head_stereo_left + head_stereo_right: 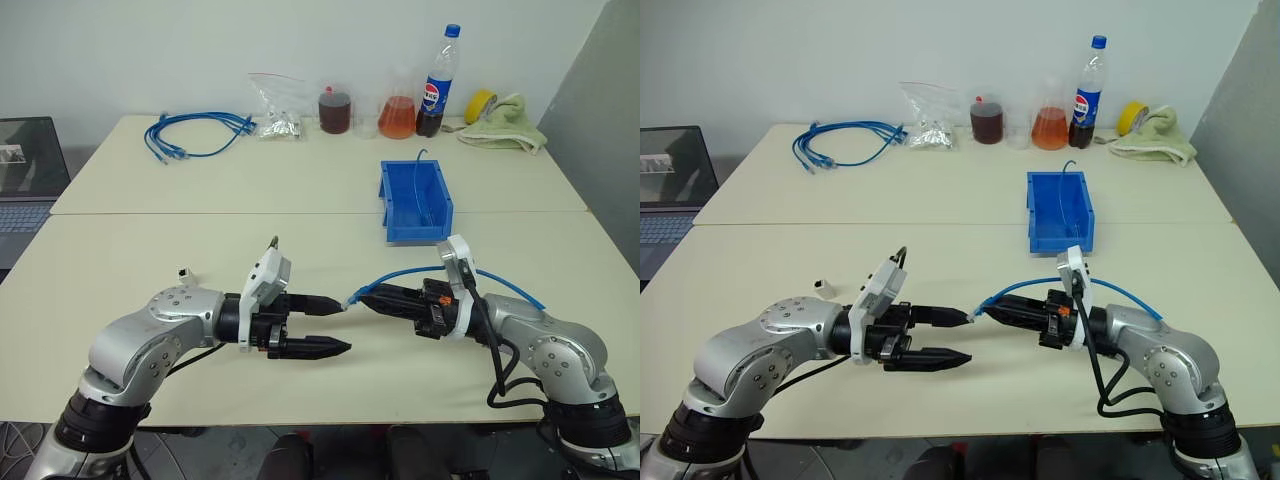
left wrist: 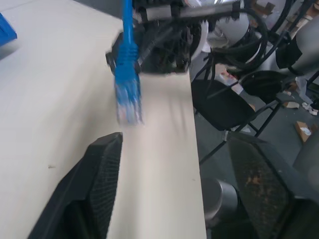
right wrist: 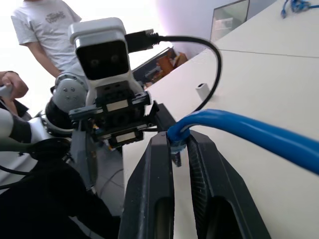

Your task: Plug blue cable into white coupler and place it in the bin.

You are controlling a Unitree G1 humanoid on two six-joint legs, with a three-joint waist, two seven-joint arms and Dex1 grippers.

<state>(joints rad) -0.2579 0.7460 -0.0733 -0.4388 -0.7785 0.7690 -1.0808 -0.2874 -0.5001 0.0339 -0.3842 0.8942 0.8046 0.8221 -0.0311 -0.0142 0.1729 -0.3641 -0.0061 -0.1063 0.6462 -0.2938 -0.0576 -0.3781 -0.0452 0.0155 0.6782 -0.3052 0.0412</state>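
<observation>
Nearest the robot, its two claws face each other tip to tip over the pale worktop [image 1: 120,260]. The right claw [image 1: 372,298] is clamped shut on the thin blue cable [image 1: 400,275] just behind its clear plug, holding that end level and pointed at the left claw, probably so it can be pushed into a socket. The left claw [image 1: 325,325] stands with its fingers spread and nothing between them. One tiny white plastic coupler [image 1: 184,271] lies on the worktop apart from both claws, so the plugging looks not yet done. Further back sits one small blue open-topped plastic bin [image 1: 390,225]. At the far edge lie one coil of blue cables [image 1: 195,135], one clear bag of small parts [image 1: 278,125] and one cola bottle [image 1: 438,85].
</observation>
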